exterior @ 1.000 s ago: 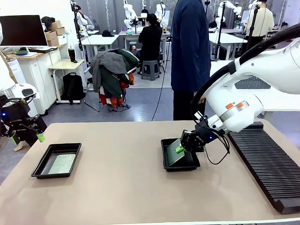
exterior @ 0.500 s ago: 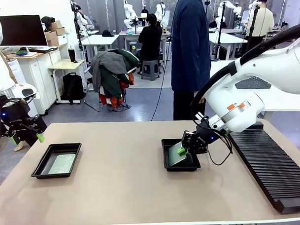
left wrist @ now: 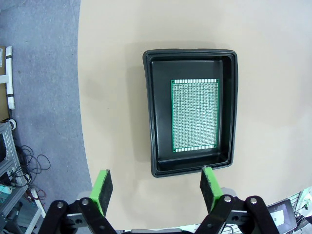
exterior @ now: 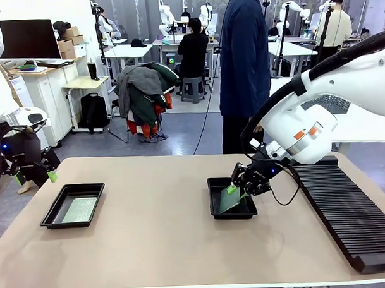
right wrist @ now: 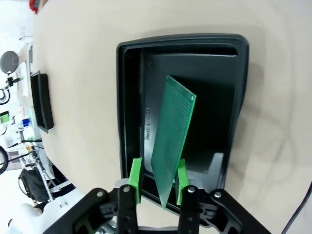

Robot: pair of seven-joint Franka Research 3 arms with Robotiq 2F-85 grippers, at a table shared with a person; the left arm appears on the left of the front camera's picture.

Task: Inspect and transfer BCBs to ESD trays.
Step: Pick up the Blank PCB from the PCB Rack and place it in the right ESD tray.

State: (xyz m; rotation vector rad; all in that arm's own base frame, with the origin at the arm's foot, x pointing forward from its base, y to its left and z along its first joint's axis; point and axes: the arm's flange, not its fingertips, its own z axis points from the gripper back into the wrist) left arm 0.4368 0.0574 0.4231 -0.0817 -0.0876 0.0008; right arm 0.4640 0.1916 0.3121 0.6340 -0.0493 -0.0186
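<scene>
board [right wrist: 173,131] lower, between parted tool [right wrist: 157,179]

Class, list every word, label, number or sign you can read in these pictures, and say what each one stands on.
Raised lettering on the floor of the right ESD tray, beside the tilted BCB that stands between the right gripper's pads: "made in china".
Flat BCB in the left ESD tray: a grid of holes, no legible print.
Left gripper: no markings.
Nothing else is legible.
</scene>
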